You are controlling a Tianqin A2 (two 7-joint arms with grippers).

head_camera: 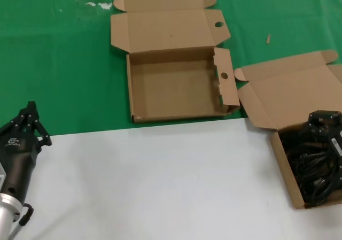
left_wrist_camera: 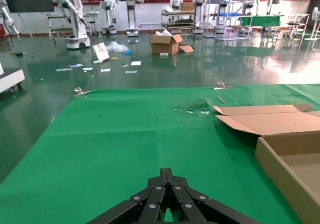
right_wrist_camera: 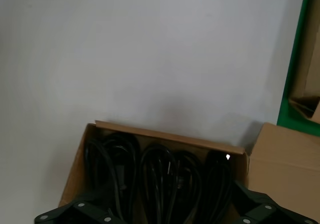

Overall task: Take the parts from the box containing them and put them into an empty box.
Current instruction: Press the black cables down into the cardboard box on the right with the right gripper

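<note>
Two cardboard boxes and two grippers are in view. At far left, the left gripper (head_camera: 31, 111) rests just beyond the smooth pale grey surface (head_camera: 149, 181), over the edge of the green felt-like mat (head_camera: 59, 63). Its black linkage fingers (left_wrist_camera: 166, 176) are pressed together to a single point, holding nothing; the left wrist view shows that point aimed across the mat.

Ahead and to the right of this gripper, well apart from it, lies the empty box (head_camera: 176, 87): a shallow, wide tray of brown corrugated cardboard, square-cornered, with a bare flat floor. Its large lid lies folded back flat on the mat and carries a flap with a round notch. The side flap on its right wall stands upright and has a round hole.

Just beside that flap, further right, sits the box containing them (head_camera: 291, 160), also brown corrugated cardboard, with a plain lid folded back and small rounded corner tabs. It rests mostly on the grey surface.

The right gripper (head_camera: 323, 121) hangs directly over this box's open top. Directly below it lie the parts (right_wrist_camera: 160, 179): glossy black cables in long thin looped bundles, packed side by side. Its fingers are spread wide.
</note>
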